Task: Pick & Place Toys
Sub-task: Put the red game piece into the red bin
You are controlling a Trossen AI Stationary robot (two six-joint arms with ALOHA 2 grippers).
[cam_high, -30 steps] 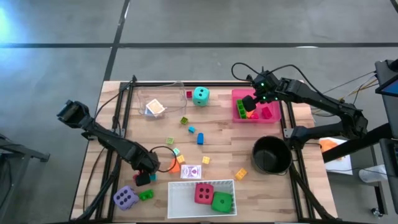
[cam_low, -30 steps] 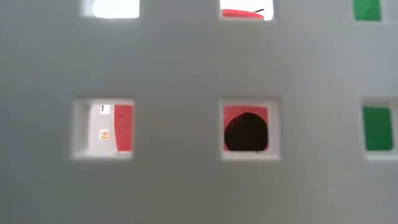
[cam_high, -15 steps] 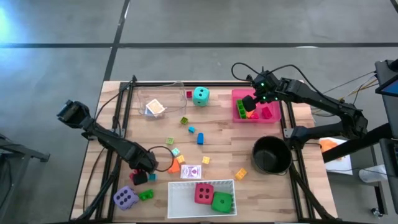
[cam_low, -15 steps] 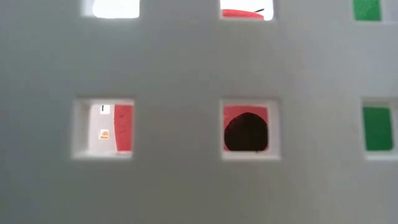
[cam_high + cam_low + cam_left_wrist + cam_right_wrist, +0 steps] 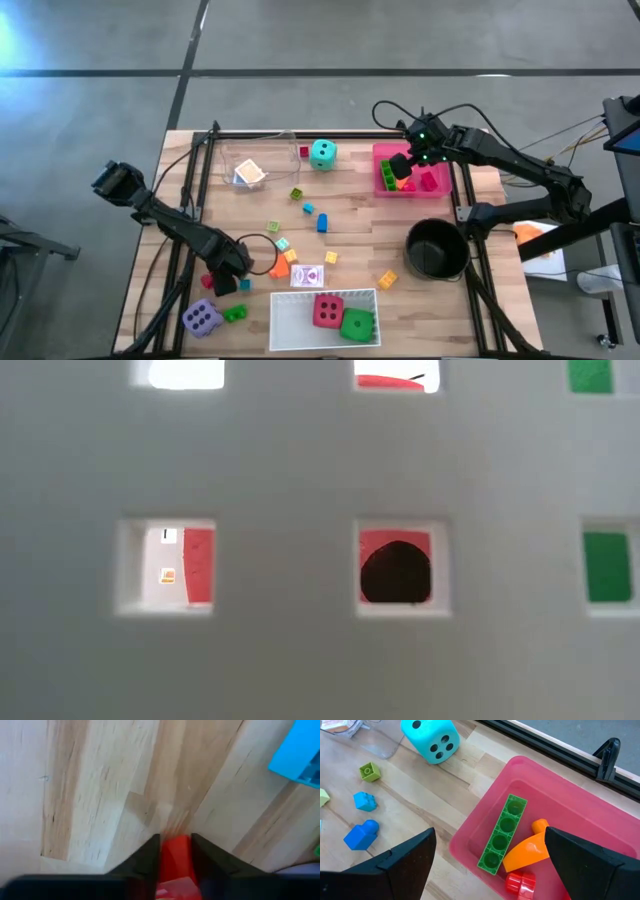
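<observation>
My left gripper (image 5: 222,280) is low over the table's near left part, shut on a small red block (image 5: 175,854). My right gripper (image 5: 490,832) hangs open above the pink tray (image 5: 385,152), which holds a long green block (image 5: 502,832), an orange piece and a red block. The teal die (image 5: 322,153) sits on the far middle of the table. The purple die (image 5: 201,317) sits near the front left. The red die (image 5: 328,310) and green die (image 5: 357,323) lie in the white tray (image 5: 300,300). My left gripper pinches the red block's two opposite sides (image 5: 186,851) between its two fingers (image 5: 150,857). The fingers come from above, pointing steeply down at the tabletop. Whether the block rests on the wood or hangs just clear of it I cannot tell.
Small blocks and a playing card (image 5: 312,276) lie scattered over the table's middle. A black pot (image 5: 437,248) stands at the right and a clear tray (image 5: 240,160) at the far left. A green block (image 5: 235,314) lies beside the purple die. The white tray's holed wall (image 5: 300,480) fills the low view.
My left gripper has edged a little toward the table's left edge, staying low at the red block. My right gripper has kept still above the pink tray.
</observation>
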